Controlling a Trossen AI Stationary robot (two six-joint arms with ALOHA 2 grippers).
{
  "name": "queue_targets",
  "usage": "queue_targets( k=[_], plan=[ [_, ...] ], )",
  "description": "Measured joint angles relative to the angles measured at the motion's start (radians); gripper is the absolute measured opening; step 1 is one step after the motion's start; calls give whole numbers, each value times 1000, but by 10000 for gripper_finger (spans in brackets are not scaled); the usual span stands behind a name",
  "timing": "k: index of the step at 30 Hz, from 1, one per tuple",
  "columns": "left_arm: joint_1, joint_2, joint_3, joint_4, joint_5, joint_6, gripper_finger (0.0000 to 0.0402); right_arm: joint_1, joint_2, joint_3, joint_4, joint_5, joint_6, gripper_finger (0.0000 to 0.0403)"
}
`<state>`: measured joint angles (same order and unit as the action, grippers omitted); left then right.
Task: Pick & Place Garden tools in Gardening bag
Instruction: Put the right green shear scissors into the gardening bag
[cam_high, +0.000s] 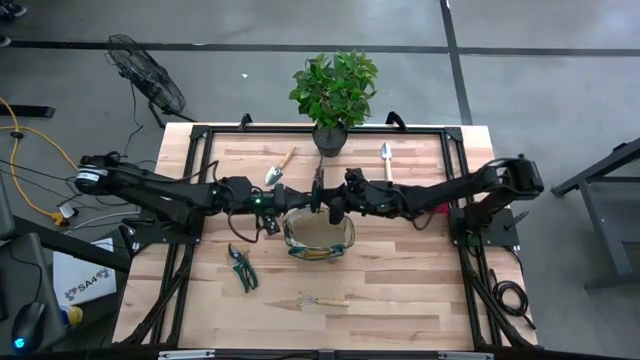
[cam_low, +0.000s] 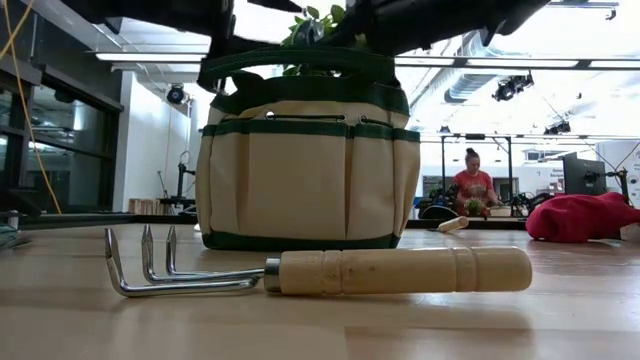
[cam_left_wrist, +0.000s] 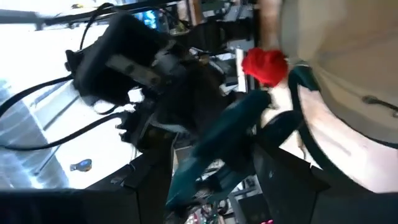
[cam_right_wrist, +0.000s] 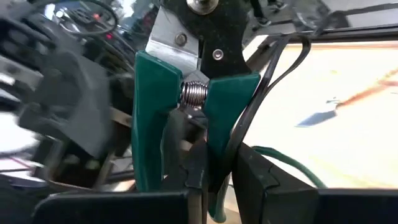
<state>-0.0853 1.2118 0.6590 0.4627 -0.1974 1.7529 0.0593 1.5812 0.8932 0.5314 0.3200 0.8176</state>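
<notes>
The table (cam_low: 560, 320) is pale, smooth wood with a slight sheen. The hand fork (cam_low: 320, 272) has bright polished metal tines and a light turned-wood handle. The gardening bag (cam_low: 307, 160) is matt tan canvas with green trim. The pruning shears (cam_right_wrist: 186, 118) show glossy green plastic grips and a steel spring.

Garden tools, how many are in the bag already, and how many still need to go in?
None shows in the gardening bag yet. The right gripper is shut on one pruning shears just over the bag; the left gripper waits at its rim. Left on the table: one trowel, a second trowel, the hand fork, the other shears and the red bundle.
</notes>
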Motion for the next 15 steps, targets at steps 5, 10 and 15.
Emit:
queue_targets(
  k=[5, 10, 15],
  plan=[
    [0, 12, -1, -19, 3, 42, 213, 0, 24, 0, 36, -13, 4, 36],
    [0, 12, -1, -15, 35, 53, 213, 0, 24, 0, 41, -13, 10, 36],
    [0, 12, -1, -12, 59, 53, 213, 0, 24, 0, 50, -13, 10, 36]
  ],
)
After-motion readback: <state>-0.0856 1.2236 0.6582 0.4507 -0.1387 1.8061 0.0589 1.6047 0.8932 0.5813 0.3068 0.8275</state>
